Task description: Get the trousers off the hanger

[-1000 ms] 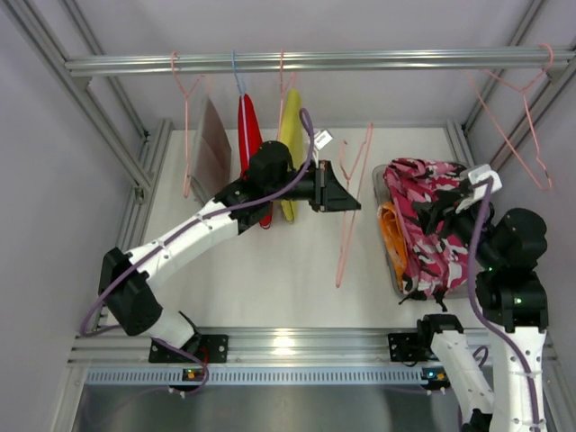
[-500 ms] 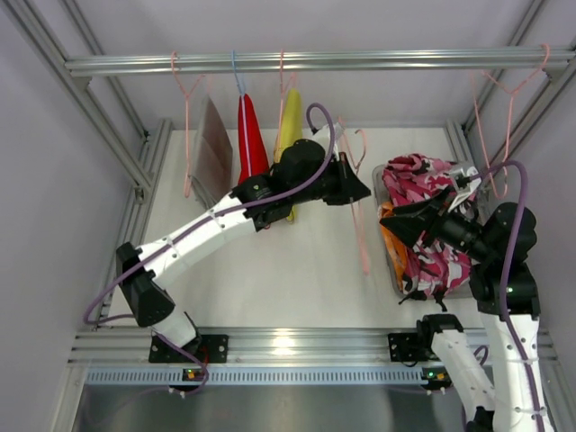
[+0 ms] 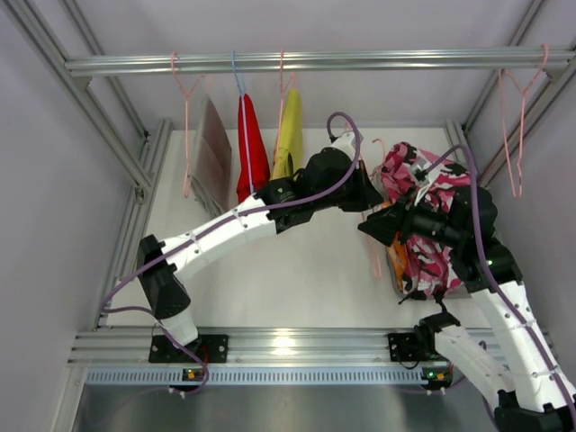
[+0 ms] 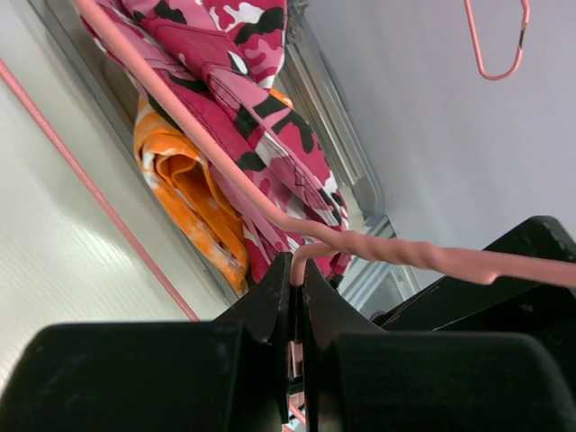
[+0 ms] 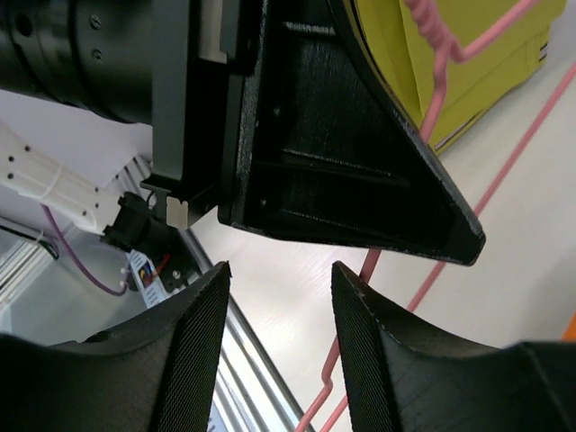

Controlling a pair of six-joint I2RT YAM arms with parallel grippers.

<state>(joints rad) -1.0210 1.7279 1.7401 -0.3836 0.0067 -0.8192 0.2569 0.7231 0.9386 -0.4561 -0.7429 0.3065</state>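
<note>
The pink camouflage trousers carry black, white and deep red patches. The orange trousers are blotched with white. The wire hanger is pale pink, and so is the second hanger. 3 other garments show: 1 dull brown-mauve, 1 plain red and 1 plain yellow. The left arm and right arm are white with black joints and purple cables. The left gripper and right gripper are black. The table is off-white.
</note>
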